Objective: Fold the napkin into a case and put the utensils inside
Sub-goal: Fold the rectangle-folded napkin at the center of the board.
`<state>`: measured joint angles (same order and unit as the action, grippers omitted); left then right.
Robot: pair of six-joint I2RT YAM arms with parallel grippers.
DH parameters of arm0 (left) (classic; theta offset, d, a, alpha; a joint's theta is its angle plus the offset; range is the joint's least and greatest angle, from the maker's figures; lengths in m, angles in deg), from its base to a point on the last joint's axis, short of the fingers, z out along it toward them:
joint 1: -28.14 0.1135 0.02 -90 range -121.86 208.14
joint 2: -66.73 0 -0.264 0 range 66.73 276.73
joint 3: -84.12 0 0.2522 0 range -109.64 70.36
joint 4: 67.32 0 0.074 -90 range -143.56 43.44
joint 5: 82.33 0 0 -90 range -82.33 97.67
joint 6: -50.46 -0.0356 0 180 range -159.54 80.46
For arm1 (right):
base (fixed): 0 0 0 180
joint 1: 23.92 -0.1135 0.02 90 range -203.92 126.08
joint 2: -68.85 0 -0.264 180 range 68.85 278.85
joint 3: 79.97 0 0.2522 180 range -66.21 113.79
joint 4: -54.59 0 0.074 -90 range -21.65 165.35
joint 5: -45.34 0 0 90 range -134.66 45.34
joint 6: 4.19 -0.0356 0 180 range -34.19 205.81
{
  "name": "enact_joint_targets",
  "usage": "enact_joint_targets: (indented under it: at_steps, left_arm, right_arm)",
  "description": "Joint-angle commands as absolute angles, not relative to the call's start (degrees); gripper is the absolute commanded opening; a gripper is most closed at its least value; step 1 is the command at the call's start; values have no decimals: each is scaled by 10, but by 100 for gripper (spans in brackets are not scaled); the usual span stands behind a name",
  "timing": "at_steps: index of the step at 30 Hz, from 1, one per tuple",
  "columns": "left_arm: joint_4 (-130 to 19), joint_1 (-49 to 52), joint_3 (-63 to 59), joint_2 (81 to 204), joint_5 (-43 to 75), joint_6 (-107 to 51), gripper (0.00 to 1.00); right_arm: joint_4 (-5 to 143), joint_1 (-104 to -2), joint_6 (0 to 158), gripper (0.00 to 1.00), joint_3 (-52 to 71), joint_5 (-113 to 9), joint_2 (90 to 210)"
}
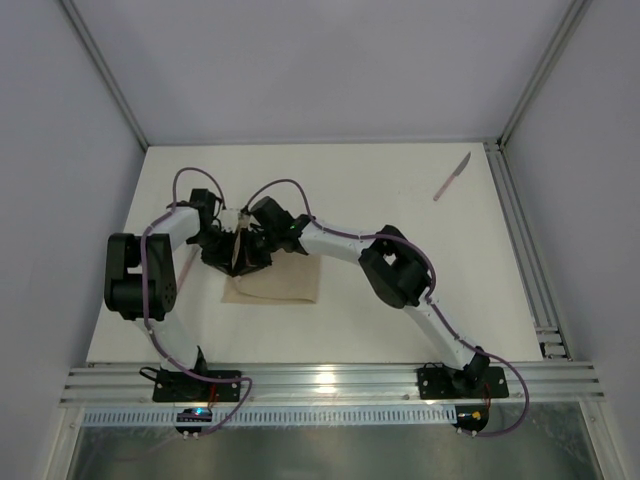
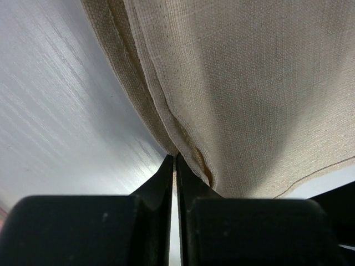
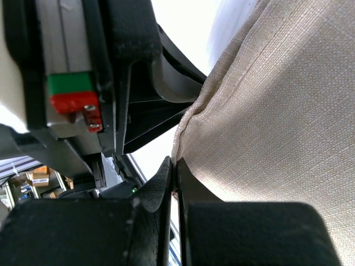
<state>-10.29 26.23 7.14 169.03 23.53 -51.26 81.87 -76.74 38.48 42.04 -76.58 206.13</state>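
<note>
The beige napkin [image 1: 285,282] lies left of the table's middle as a folded rectangle, with its left end lifted. Both grippers meet at that raised end. My left gripper [image 1: 228,250] is shut on the cloth's hemmed edge [image 2: 175,158], where two stitched layers of napkin [image 2: 249,100] hang together. My right gripper [image 1: 256,247] is shut on a corner of the same edge [image 3: 175,162], and the napkin [image 3: 277,122] fills that view's right side. One of the utensils, a knife [image 1: 452,176] with a pinkish handle and grey blade, lies far off at the back right. No case is in view.
The white table [image 1: 380,200] is walled by pale panels, with an aluminium rail [image 1: 520,240] along its right side and another along the front. The left gripper's body [image 3: 111,83] sits very close to the right gripper's fingers.
</note>
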Motion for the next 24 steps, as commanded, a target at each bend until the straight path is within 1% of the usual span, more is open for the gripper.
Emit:
enact_joint_targets:
  at_steps: [1, 8, 10, 13, 14, 15, 16, 18, 22, 24]
  left_arm:
    - [-127, 260, 69, 1708, 234, -532, 2]
    - [-129, 265, 67, 1706, 231, -531, 2]
    - [-127, 266, 66, 1704, 230, -531, 3]
    - [-124, 269, 66, 1692, 229, -532, 6]
    - [-123, 270, 66, 1685, 229, -534, 7]
    - [-122, 271, 66, 1681, 228, -536, 8]
    - [-120, 270, 66, 1678, 226, -538, 10]
    - [-116, 271, 66, 1669, 218, -540, 11]
    - [-107, 273, 63, 1659, 210, -544, 15]
    - [-98, 275, 62, 1652, 208, -547, 16]
  right_arm:
    - [814, -785, 381, 4, 450, -803, 2065]
    - [829, -791, 387, 4, 437, -803, 2060]
    - [831, -791, 384, 4, 439, -803, 2063]
    - [833, -788, 386, 25, 442, -795, 2058]
    - [836, -788, 393, 39, 444, -789, 2052]
    - [837, -787, 403, 44, 445, -782, 2044]
    - [842, -787, 431, 47, 450, -777, 2026]
    - [877, -788, 465, 51, 469, -759, 2008]
    - [924, -768, 537, 54, 454, -748, 1941]
    - [937, -734, 564, 54, 412, -745, 1889]
